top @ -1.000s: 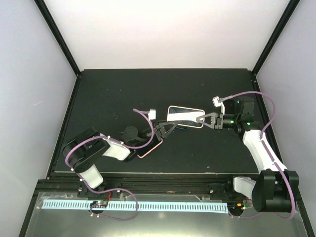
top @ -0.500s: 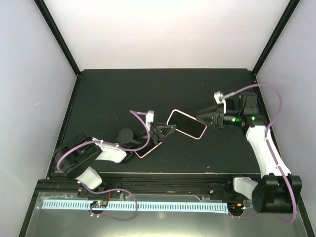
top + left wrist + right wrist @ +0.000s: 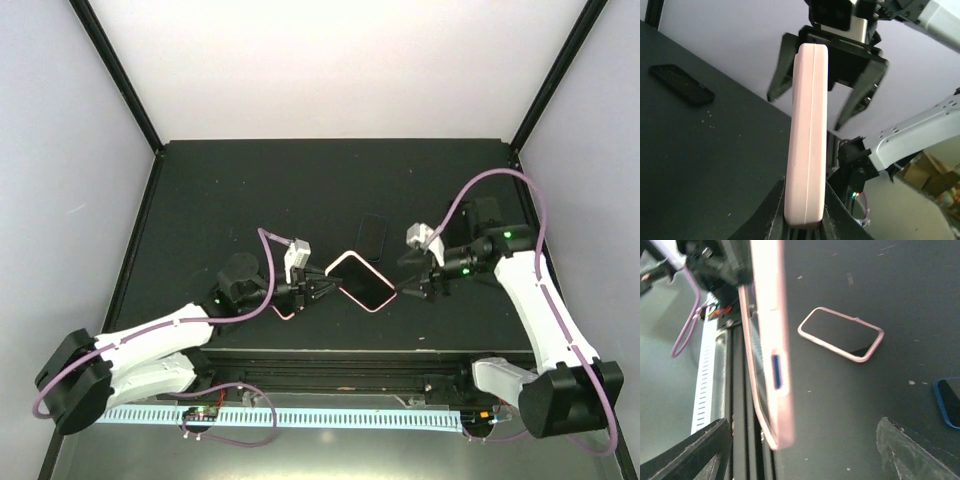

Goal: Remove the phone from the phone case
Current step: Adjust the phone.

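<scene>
My right wrist view: cased phone (image 3: 769, 340) blurred, top cropped; blue item (image 3: 949, 409) cut at edge. Left gripper (image 3: 802, 217) fingertips cropped below.

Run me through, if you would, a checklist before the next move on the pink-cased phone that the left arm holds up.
1. Left gripper clamped on the cased phone: ok, its fingers pinch one end.
2. Right gripper open: ok, fingers spread wide at the other end.
3. Phone centred between the right fingers: not ok, in the right wrist view it sits well to one side.
4. Phone off the table: ok, held up edge-on.
5. Phone seated in its case: cannot tell; only a dark face in a pink rim shows.
6. Clutter: ok, the second pink case and the black phone lie apart on the table.
</scene>
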Robot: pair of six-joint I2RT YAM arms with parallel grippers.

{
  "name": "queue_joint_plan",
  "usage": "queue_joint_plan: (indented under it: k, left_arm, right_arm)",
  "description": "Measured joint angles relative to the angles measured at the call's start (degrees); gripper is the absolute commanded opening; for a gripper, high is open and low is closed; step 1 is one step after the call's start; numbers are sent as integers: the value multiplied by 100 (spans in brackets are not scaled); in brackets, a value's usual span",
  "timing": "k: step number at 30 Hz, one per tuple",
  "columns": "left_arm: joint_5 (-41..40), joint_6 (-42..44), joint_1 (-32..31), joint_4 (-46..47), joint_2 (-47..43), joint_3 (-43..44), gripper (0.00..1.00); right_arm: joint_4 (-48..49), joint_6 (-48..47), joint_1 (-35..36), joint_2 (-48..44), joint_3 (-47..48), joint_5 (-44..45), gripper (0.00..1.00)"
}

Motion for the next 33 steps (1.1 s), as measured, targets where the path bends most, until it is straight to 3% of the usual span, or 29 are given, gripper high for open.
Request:
queue_joint_plan:
  k: [4, 9, 16, 21, 24, 25, 28, 30, 33]
  left_arm:
    - [35, 592, -4, -1191, -361, 319, 2]
    - [155, 901, -7, -1976, -450, 538, 2]
    - [459, 1056, -7, -2341, -437, 800, 2]
    - [627, 1054, -7, -2339, -437, 809, 2]
    - [581, 1049, -2, -2334, -437, 809, 2]
    - [557, 1060, 0, -2330, -437, 809, 4]
    - [407, 990, -2, -2286, -483, 802, 51]
    - [195, 844, -2, -2004, -551, 765, 59]
    - [-61, 614, -2, -1401, -669, 616, 61]
  right_arm:
    - [55, -52, 658, -350, -352, 256, 72]
    - [186, 85, 1132, -389, -426, 249, 63]
    - [675, 579, 1495, -284, -643, 229, 53]
    - [1040, 1010, 1705, -278, -785, 232, 18]
    - [1062, 1139, 1733, -243, -772, 146, 7]
    - [1023, 1161, 1740, -225, -756, 105, 6]
    - [905, 1178, 1738, -184, -675, 33, 1]
    - [901, 1272, 1738, -138, -586, -9, 1]
    - [905, 1443, 1738, -59, -511, -111, 1]
